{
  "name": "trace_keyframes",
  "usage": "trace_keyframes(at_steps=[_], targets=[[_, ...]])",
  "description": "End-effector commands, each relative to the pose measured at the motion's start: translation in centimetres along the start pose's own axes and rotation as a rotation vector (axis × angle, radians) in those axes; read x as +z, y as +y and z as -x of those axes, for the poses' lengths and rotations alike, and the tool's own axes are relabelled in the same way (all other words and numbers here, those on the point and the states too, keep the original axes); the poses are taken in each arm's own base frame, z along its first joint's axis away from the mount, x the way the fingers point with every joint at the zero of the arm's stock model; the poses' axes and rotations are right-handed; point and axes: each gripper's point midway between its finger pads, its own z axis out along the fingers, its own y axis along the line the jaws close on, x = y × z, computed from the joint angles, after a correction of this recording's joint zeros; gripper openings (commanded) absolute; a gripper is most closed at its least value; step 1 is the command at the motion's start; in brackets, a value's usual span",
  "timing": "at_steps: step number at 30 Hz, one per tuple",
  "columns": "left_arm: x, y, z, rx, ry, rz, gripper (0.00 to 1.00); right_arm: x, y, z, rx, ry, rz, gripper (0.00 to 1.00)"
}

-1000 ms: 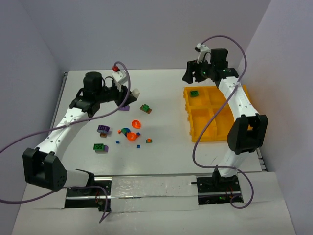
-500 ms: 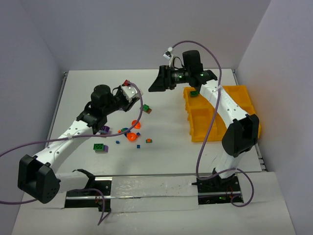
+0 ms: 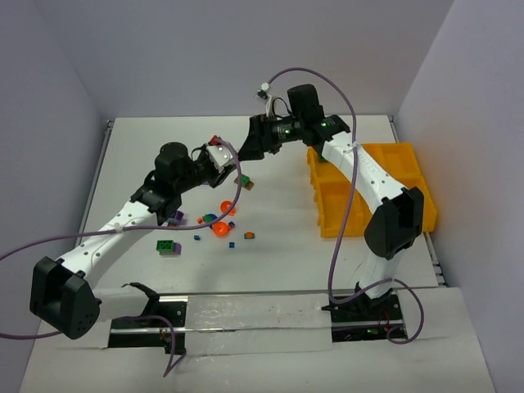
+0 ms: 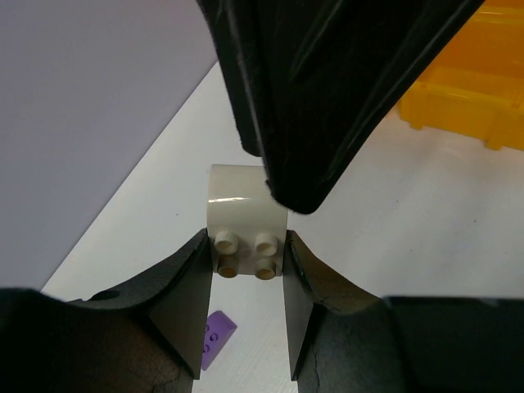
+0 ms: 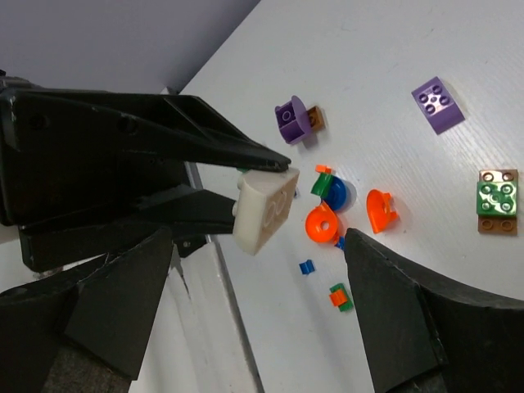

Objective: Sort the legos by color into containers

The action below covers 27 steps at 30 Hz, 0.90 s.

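Note:
My left gripper [image 3: 221, 155] is shut on a white brick [image 4: 246, 221] and holds it up above the table. The right gripper [image 3: 247, 152] hangs open just beside that brick, one finger on each side and not touching it; the white brick [image 5: 266, 209] sits a little beyond the gap. Loose legos lie below: orange dishes [image 5: 322, 223] [image 5: 379, 209], a blue dish [image 5: 336, 192], purple bricks [image 5: 438, 105] [image 5: 293, 119], a green-and-brown brick [image 5: 498, 201] and small bits [image 5: 307, 267]. The yellow-orange tray of containers [image 3: 409, 151] stands at the right.
A green brick on a purple one [image 3: 168, 246] lies nearest the left arm. The right arm stretches leftwards over the tray's far-left corner. Its black finger [image 4: 327, 98] fills the upper part of the left wrist view. Grey walls enclose the table on three sides.
The right arm swung left from above the tray to the left gripper's white brick, and its jaws widened. The left arm kept the white brick nearly in place.

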Motion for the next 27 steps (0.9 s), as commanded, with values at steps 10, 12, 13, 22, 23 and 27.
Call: trace_keyframes(at_steps=[10, 12, 13, 22, 23, 27], targets=[[0.7, -0.2, 4.2, 0.027, -0.111, -0.032, 0.05, 2.0, 0.7, -0.3, -0.022, 0.03, 0.036, 0.73], [0.7, -0.3, 4.4, 0.025, -0.115, -0.032, 0.05, 2.2, 0.3, -0.4, -0.024, 0.033, 0.024, 0.69], [0.7, -0.2, 4.5, 0.024, -0.118, -0.032, 0.05, 2.2, 0.1, -0.5, -0.025, 0.035, 0.017, 0.65], [0.8, -0.2, 4.5, 0.008, -0.11, -0.027, 0.36, 1.7, 0.4, -0.1, -0.054, 0.02, 0.011, 0.0], [0.8, -0.2, 4.3, 0.001, -0.102, -0.02, 0.56, 1.5, 0.6, 0.2, -0.058, 0.012, 0.01, 0.0], [0.6, 0.1, 3.3, -0.041, -0.052, 0.005, 0.99, -0.4, -0.1, 1.3, -0.058, -0.026, -0.02, 0.0]])
